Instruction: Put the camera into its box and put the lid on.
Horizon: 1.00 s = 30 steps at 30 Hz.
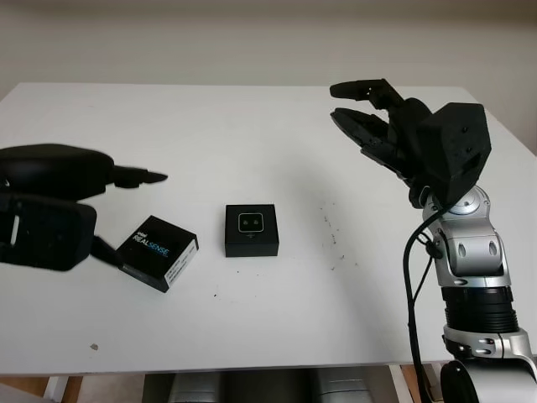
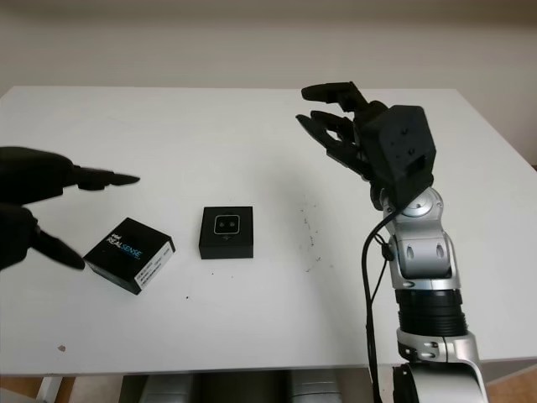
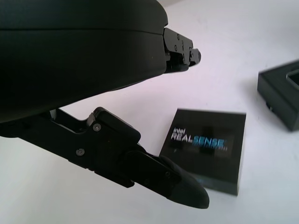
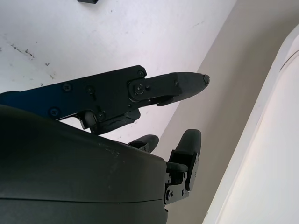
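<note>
A black open box (image 1: 251,229) sits mid-table with the small camera (image 1: 251,222) lying inside it. To its left lies the black lid (image 1: 157,252) printed "RealSense", seen close in the left wrist view as the lid (image 3: 205,149). My left hand (image 1: 126,210) hovers open at the table's left, its fingers just above and beside the lid, holding nothing. My right hand (image 1: 369,113) is raised high over the right part of the table, open, well away from the box.
The white table (image 1: 277,319) runs to a front edge close to me and a right edge near my right arm. A few small dark specks (image 1: 329,225) mark the surface right of the box. A pale wall stands behind.
</note>
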Each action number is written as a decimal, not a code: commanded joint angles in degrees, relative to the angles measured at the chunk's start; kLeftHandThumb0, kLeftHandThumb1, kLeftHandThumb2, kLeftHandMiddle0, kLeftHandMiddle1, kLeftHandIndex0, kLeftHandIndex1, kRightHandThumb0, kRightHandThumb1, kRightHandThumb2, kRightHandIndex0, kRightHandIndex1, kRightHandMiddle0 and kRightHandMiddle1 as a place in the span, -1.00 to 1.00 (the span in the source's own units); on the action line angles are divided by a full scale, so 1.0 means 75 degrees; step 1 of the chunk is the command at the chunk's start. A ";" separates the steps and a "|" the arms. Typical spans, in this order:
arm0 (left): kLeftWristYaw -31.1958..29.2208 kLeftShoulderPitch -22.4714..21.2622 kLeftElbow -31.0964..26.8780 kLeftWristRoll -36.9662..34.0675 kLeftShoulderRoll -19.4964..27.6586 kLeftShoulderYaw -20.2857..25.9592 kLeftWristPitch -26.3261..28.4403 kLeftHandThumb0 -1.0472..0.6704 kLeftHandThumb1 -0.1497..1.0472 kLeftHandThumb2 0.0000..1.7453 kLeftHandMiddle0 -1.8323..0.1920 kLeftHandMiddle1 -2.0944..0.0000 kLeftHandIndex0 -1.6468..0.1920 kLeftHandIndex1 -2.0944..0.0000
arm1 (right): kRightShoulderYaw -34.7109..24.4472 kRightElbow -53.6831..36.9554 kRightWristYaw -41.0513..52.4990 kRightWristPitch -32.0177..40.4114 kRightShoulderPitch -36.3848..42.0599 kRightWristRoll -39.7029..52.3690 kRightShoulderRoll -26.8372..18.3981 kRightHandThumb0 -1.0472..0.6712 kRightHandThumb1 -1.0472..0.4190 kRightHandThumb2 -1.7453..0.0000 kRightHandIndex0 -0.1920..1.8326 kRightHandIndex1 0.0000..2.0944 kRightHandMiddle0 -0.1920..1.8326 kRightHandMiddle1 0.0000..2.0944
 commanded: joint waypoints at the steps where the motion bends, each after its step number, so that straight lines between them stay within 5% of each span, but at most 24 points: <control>1: -0.0097 -0.0223 -0.0043 0.0142 0.0032 -0.0175 -0.0048 -0.67 0.64 -0.95 0.86 0.97 0.90 0.99 | -0.0040 -0.0111 -0.0077 0.0077 -0.0231 0.0058 -0.0083 -0.36 -1.00 0.76 -0.57 -0.70 -0.81 -0.08; 6: -0.0355 -0.0397 -0.0043 0.0482 -0.0175 -0.0690 -0.0314 -0.65 0.64 -0.94 0.89 0.96 0.96 0.99 | -0.0013 -0.0185 -0.0075 0.0184 -0.0180 0.0103 -0.0122 -0.38 -1.00 0.78 -0.57 -0.72 -0.81 -0.12; 19: 0.0558 -0.0279 0.0314 0.1343 -0.0791 -0.0858 -0.0943 -0.65 0.66 -0.94 0.86 0.95 0.93 0.95 | 0.0111 -0.0082 0.0023 -0.0083 -0.0080 0.0113 -0.0231 -0.36 -1.00 0.74 -0.55 -0.75 -0.82 -0.12; 30: 0.0492 -0.0628 0.0853 0.1583 -0.1203 -0.1186 -0.1075 -0.65 0.69 -0.94 0.85 0.94 0.91 0.94 | 0.0200 -0.0234 -0.0131 0.0049 0.0037 -0.0033 -0.0200 -0.36 -1.00 0.75 -0.52 -0.76 -0.78 -0.15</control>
